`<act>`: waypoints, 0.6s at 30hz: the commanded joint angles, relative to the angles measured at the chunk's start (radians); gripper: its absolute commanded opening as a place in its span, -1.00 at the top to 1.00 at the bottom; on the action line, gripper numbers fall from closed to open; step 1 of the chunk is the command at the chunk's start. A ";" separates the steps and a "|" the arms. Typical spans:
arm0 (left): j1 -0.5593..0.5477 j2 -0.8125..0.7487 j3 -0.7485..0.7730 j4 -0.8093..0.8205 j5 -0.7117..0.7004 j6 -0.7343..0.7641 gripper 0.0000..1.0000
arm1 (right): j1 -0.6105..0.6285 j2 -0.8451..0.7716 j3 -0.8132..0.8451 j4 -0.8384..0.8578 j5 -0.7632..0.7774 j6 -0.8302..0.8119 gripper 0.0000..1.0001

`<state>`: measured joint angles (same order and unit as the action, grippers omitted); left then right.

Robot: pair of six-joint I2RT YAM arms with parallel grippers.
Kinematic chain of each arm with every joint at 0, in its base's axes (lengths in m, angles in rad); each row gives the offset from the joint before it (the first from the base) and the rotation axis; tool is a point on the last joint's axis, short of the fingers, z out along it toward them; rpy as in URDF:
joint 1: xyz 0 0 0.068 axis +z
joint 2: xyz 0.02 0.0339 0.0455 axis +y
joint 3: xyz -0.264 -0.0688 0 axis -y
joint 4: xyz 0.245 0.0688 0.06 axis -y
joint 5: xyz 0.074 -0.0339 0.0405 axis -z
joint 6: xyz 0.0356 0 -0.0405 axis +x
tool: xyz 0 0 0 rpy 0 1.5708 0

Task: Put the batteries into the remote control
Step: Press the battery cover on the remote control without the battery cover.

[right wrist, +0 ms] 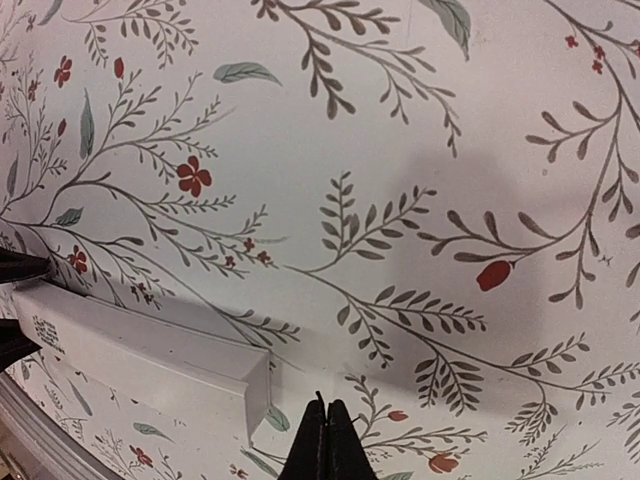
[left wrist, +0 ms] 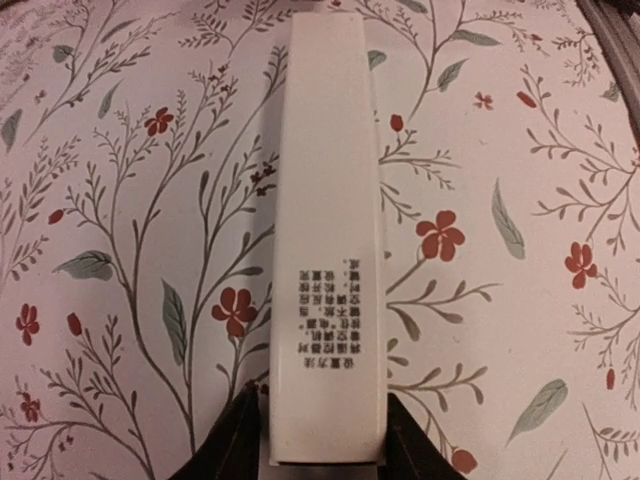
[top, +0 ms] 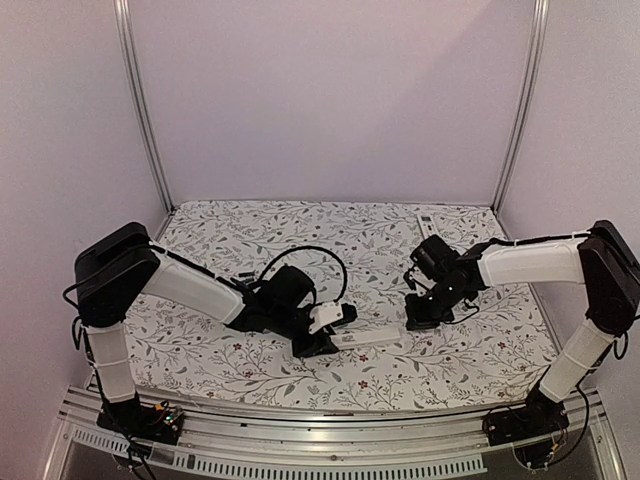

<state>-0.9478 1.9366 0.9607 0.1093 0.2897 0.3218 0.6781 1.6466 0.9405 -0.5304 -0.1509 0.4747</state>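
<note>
White plastic is seen at the middle of the scene: the remote [top: 372,337] [left wrist: 328,200] [right wrist: 140,355] lies flat on the floral cloth [top: 250,235] [left wrist: 500,150] [right wrist: 400,150], closer to the near edge than the far one, with its length running left to right. A plain face is turned up, and a small block of dark print [left wrist: 328,315] is carried on it towards the left end.

That left end is held by the left gripper [top: 333,344] [left wrist: 325,445]. In the left wrist view its black fingers [left wrist: 235,445] are set one on each long side of the remote and appear to press against it, so the jaws are taken to be closed on the casing while the remote rests on the cloth. The same fingers [right wrist: 20,265] are glimpsed at the left edge of the right wrist view.

The right gripper [top: 420,318] [right wrist: 325,435] is lowered close to the cloth just beside the remote's right end, apart from it. Its jaws are closed tip to tip, and nothing is held between them.

A second slim white object [top: 425,222] is seen far off on the right, at the far edge of the cloth; its details are too small to be told.
</note>
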 commanded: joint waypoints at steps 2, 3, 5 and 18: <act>0.004 0.007 -0.019 -0.026 0.006 0.003 0.29 | 0.054 0.064 0.003 0.012 0.042 0.037 1.00; 0.002 0.007 -0.018 -0.025 0.008 0.003 0.34 | 0.065 0.075 0.003 0.021 0.040 0.043 1.00; 0.001 0.011 -0.011 -0.025 0.010 0.001 0.40 | 0.102 0.092 0.024 0.017 0.051 0.058 1.00; -0.029 0.049 0.034 -0.017 0.037 -0.002 0.57 | 0.172 0.130 0.109 0.022 0.024 0.113 1.00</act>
<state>-0.9489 1.9377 0.9730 0.0902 0.3092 0.3214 0.8078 1.7500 1.0016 -0.5579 -0.0605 0.5816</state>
